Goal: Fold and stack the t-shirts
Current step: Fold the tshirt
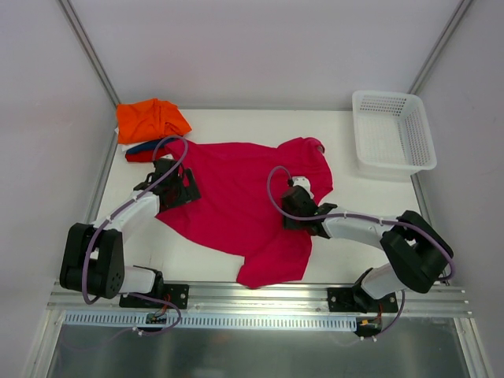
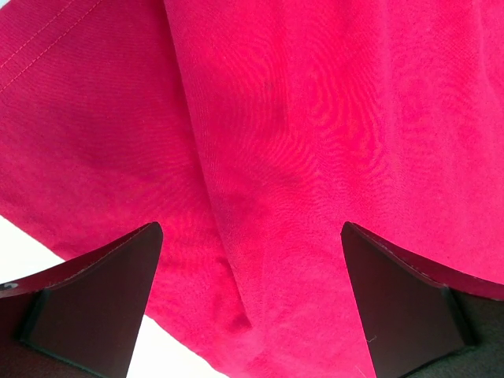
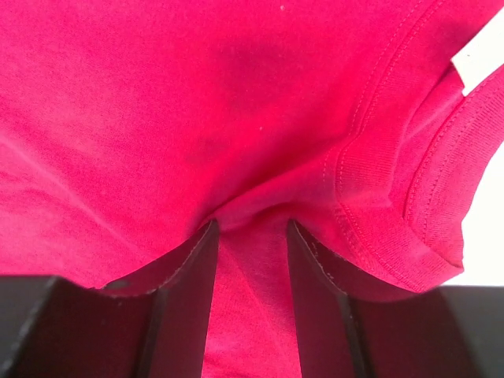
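Note:
The large magenta-pink t-shirt [image 1: 236, 197] lies spread, somewhat rumpled, across the middle of the white table. My left gripper [image 1: 189, 189] is over its left edge. In the left wrist view this gripper [image 2: 250, 236] is open, with the cloth [image 2: 315, 118] lying flat and creased between the fingers. My right gripper [image 1: 289, 209] is on the shirt's right part near the collar. In the right wrist view it [image 3: 250, 224] is partly open over a bunched ridge of the cloth [image 3: 197, 94], beside the ribbed collar [image 3: 378, 181]. The orange shirt [image 1: 150, 118] sits folded at the back left, on the dark blue [image 1: 148, 146] and red [image 1: 135, 156] ones.
A white plastic mesh basket [image 1: 391, 94] stands at the back right corner. Metal frame posts rise at both back corners. A rail runs along the near edge with both arm bases on it.

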